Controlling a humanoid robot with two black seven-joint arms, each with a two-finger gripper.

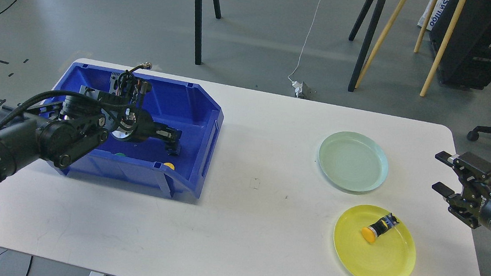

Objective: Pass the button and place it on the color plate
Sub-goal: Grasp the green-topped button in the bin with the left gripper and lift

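My left gripper (173,144) is inside the blue bin (205,116), with its tip pointing down at the bin floor. Its fingers are dark and I cannot tell whether they hold anything. A yellow button (168,166) lies at the bin's front wall, and a bit of green (119,154) shows under my arm. Another yellow-capped button (377,228) lies on its side on the yellow plate (376,265). The pale green plate (353,161) has nothing on it. My right gripper (442,172) is open and empty, right of the plates at the table's right edge.
The white table (257,201) bears the bin at the left and the two plates at the right. Stand legs, wooden poles and cables are on the floor behind the table. A black cabinet and an office chair stand at the far right.
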